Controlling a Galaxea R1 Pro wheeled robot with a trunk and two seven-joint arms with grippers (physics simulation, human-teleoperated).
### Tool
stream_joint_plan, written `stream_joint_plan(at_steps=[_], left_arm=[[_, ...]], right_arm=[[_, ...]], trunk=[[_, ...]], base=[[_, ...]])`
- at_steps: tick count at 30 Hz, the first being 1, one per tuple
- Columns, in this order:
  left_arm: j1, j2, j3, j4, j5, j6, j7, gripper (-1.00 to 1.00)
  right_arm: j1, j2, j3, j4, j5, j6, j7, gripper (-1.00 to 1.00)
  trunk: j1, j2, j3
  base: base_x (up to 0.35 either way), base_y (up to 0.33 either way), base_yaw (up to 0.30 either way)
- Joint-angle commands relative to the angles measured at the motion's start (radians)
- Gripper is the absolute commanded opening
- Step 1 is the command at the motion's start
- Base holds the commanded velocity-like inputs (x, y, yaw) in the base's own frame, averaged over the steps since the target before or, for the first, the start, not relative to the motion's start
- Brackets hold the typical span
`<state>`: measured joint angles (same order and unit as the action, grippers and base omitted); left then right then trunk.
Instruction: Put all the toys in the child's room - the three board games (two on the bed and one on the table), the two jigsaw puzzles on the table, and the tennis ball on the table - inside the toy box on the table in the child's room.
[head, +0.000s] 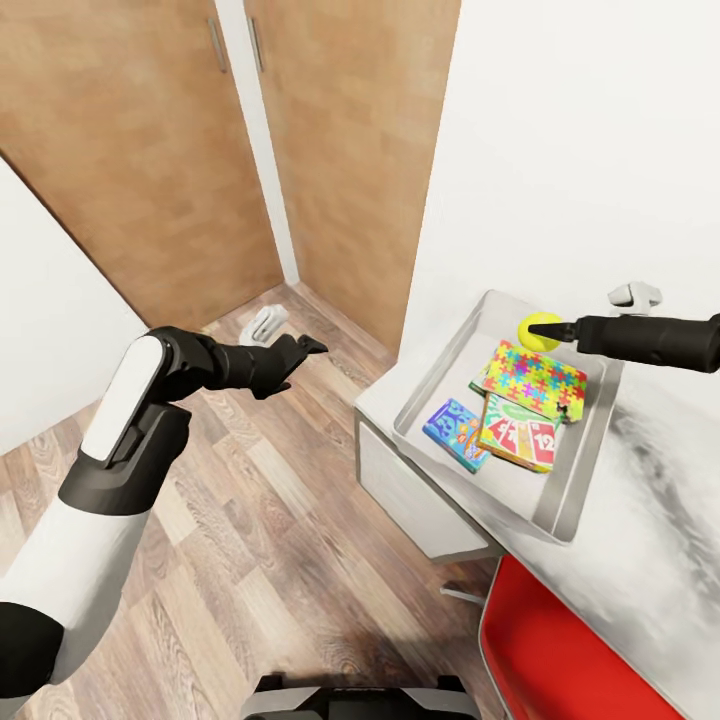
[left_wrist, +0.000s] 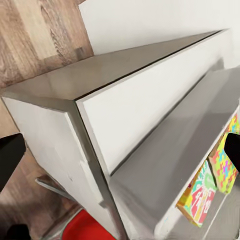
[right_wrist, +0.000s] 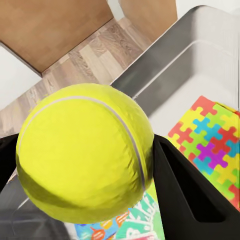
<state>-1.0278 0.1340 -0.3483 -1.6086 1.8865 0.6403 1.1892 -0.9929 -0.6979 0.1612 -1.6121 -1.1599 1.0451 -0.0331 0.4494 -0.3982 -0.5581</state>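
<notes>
The tennis ball (head: 540, 328) hangs over the far end of the grey toy box (head: 590, 455), and my right gripper (head: 550, 332) is shut on it. In the right wrist view the ball (right_wrist: 85, 150) sits between the dark fingers (right_wrist: 190, 195). A jigsaw puzzle (head: 532, 380) lies in the box, on top of a yellow-green board game (head: 520, 437). A blue board game (head: 455, 433) lies beside them. My left gripper (head: 308, 348) is open over the wood floor, left of the table (head: 650, 520). Its wrist view shows the box wall (left_wrist: 165, 165), the game (left_wrist: 197, 197) and the puzzle (left_wrist: 225, 167).
A red chair (head: 560, 650) stands close against the table's near side. Wooden wardrobe doors (head: 130, 130) fill the back left. A white wall (head: 600, 150) rises just behind the table. Open plank floor (head: 280, 520) lies beneath my left arm.
</notes>
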Motion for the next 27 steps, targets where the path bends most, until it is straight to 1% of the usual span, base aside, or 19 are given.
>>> stream_joint_plan(at_steps=[1,2,3,5,7,8,10,11,15,16,18,20,21,25,26,27], left_arm=[[0.012,0.001,0.0,-0.001,0.003,0.006,0.007,1.0],[0.024,0.001,0.0,-0.001,0.003,0.005,0.007,1.0],[0.024,0.001,0.0,-0.001,0.003,0.005,0.007,1.0],[0.05,0.001,0.0,-0.001,-0.003,0.005,0.007,1.0],[0.074,0.001,0.001,-0.001,-0.018,0.005,0.006,1.0],[0.074,0.001,0.001,-0.001,-0.018,0.005,0.006,1.0],[0.096,0.001,0.002,0.0,-0.038,0.004,0.006,1.0],[0.096,0.001,0.002,0.0,-0.038,0.004,0.006,1.0],[0.14,0.0,0.002,0.0,-0.082,0.004,0.003,1.0],[0.14,0.0,0.002,0.0,-0.082,0.004,0.003,1.0],[0.156,0.0,0.003,0.0,-0.097,0.003,0.002,1.0],[0.167,0.0,0.004,0.001,-0.107,0.002,0.001,1.0],[0.167,0.0,0.004,0.001,-0.107,0.002,0.001,1.0],[0.18,0.0,0.004,0.001,-0.117,0.001,0.001,1.0],[0.18,0.0,0.004,0.001,-0.117,0.001,0.001,1.0],[0.183,0.0,0.004,0.001,-0.118,0.001,0.001,1.0]], right_arm=[[-0.001,-0.009,0.011,0.0,-0.008,0.002,-0.007,-1.0],[-0.002,-0.019,0.02,0.0,-0.011,0.002,-0.007,-1.0],[-0.002,-0.019,0.02,0.0,-0.011,0.002,-0.007,-1.0],[-0.001,-0.041,0.041,0.001,-0.016,0.002,-0.007,-1.0],[-0.001,-0.065,0.066,0.001,-0.029,0.002,-0.007,-1.0],[-0.001,-0.065,0.066,0.001,-0.029,0.002,-0.007,-1.0],[-0.001,-0.087,0.098,0.001,-0.053,0.002,-0.007,-1.0],[-0.001,-0.087,0.098,0.001,-0.053,0.002,-0.007,-1.0],[-0.002,-0.126,0.164,0.001,-0.126,0.002,-0.007,-1.0],[-0.002,-0.126,0.164,0.001,-0.126,0.002,-0.007,-1.0],[-0.002,-0.142,0.191,0.001,-0.155,0.002,-0.008,-1.0],[-0.003,-0.151,0.216,0.001,-0.174,0.002,-0.008,-1.0],[-0.003,-0.151,0.216,0.001,-0.174,0.002,-0.008,-1.0],[-0.007,-0.162,0.273,0.0,-0.194,0.002,-0.008,-1.0],[-0.007,-0.162,0.273,0.0,-0.194,0.002,-0.008,-1.0],[-0.008,-0.163,0.288,0.0,-0.197,0.002,-0.008,-1.0]], trunk=[[0.001,-0.002,-0.001],[0.001,-0.002,-0.001],[0.001,-0.002,-0.001],[0.001,-0.002,-0.001],[0.001,-0.002,-0.001],[0.001,-0.002,-0.001],[0.001,-0.002,-0.001],[0.001,-0.002,-0.001],[0.001,-0.002,-0.001],[0.001,-0.002,-0.001],[0.001,-0.002,-0.001],[0.001,-0.002,-0.001],[0.001,-0.002,-0.001],[0.001,-0.002,-0.001],[0.001,-0.002,-0.001],[0.001,-0.002,-0.001]], base=[[0.0,0.0,0.02],[0.0,0.0,0.016],[0.0,0.0,0.016],[0.0,0.0,0.012],[0.0,0.0,0.007],[0.0,0.0,0.007],[0.0,0.0,0.005],[0.0,0.0,0.004],[0.0,0.0,0.003],[0.0,0.0,0.002],[0.0,0.0,0.001],[0.0,0.0,0.0],[0.0,0.0,0.0],[0.0,0.0,0.0],[0.0,0.0,0.0],[0.0,0.0,0.0]])
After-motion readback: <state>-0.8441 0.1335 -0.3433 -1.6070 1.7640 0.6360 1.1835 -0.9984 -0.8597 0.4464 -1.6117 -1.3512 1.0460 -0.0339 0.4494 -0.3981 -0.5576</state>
